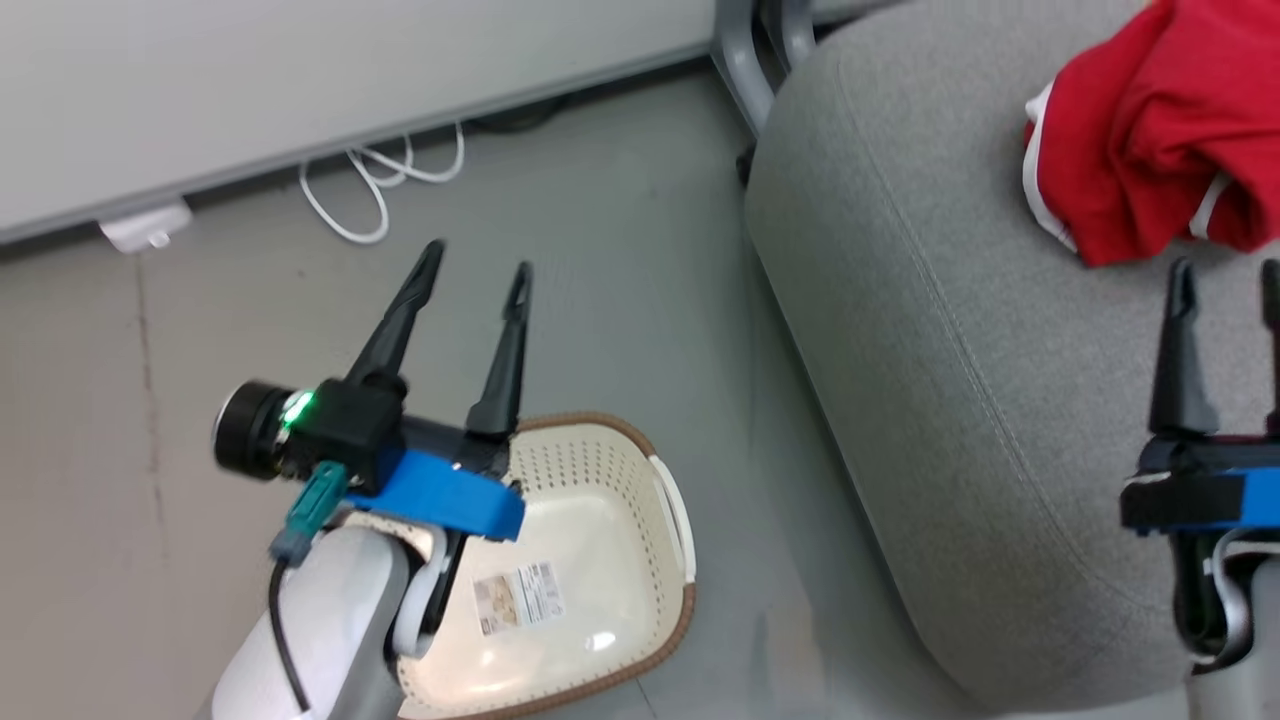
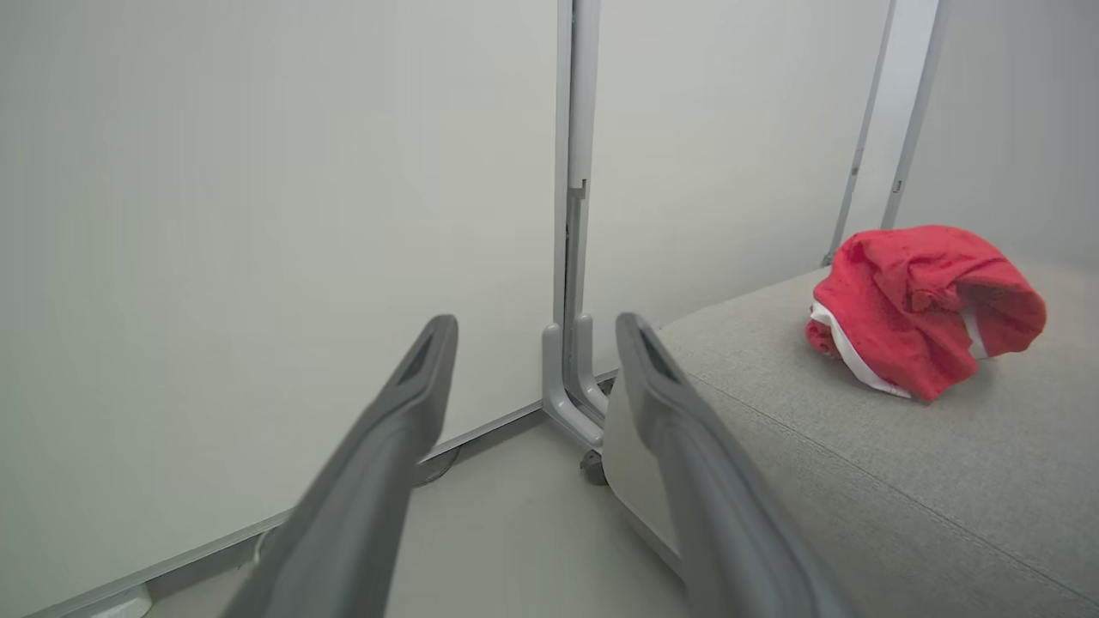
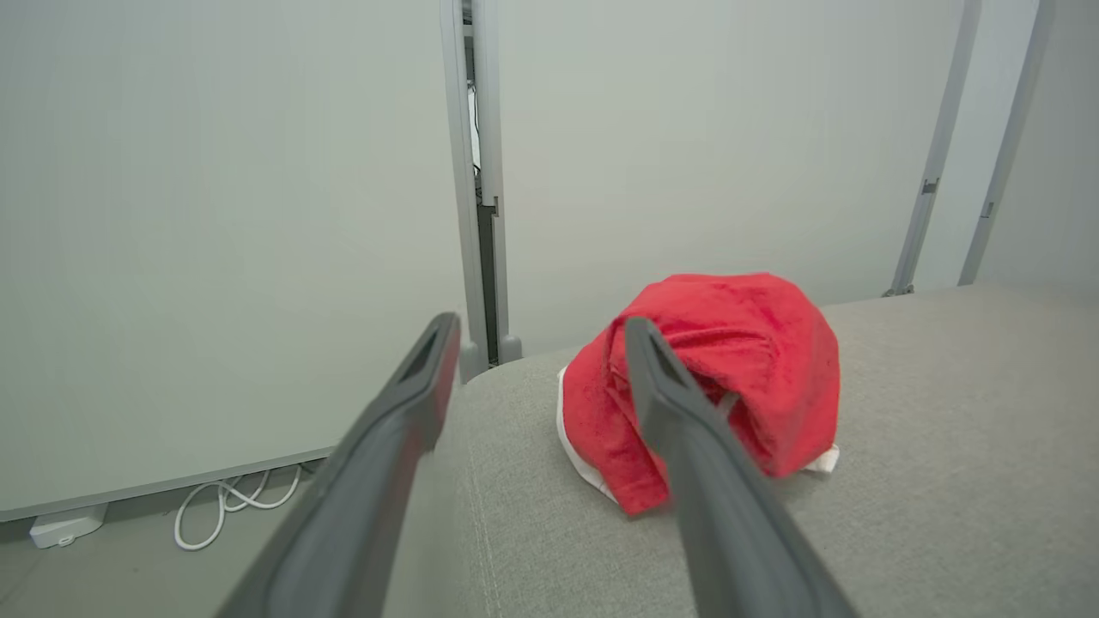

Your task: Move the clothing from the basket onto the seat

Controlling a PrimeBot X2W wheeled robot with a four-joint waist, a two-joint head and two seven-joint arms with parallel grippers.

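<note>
- At 1 o'clock in the head view, the clothing lay as one crumpled red bundle on the seat; how many garments it held could not be told.
- Its white trim faced 9 o'clock, and the heap ran roughly from 8 toward 2 o'clock before the picture's edge cut it off.
- One grey seat filled the 3 o'clock side, its stitched seam running from 11 to 5 o'clock.
- One basket stood on the floor at 6 o'clock, well apart from the clothing, with one paper label showing on its bottom. The left arm hid part of it, so its long axis could not be read.
- Two grippers were counted. The left gripper hung above the floor beyond the basket, pointing toward 12 to 1 o'clock, its jaws spread and gripping nothing.
- The right gripper pointed to 12 o'clock over the seat, jaws spread wide and gripping nothing, tips just at the bundle's 6 o'clock edge.
- One white cable curled on the floor at 11 o'clock.
</note>
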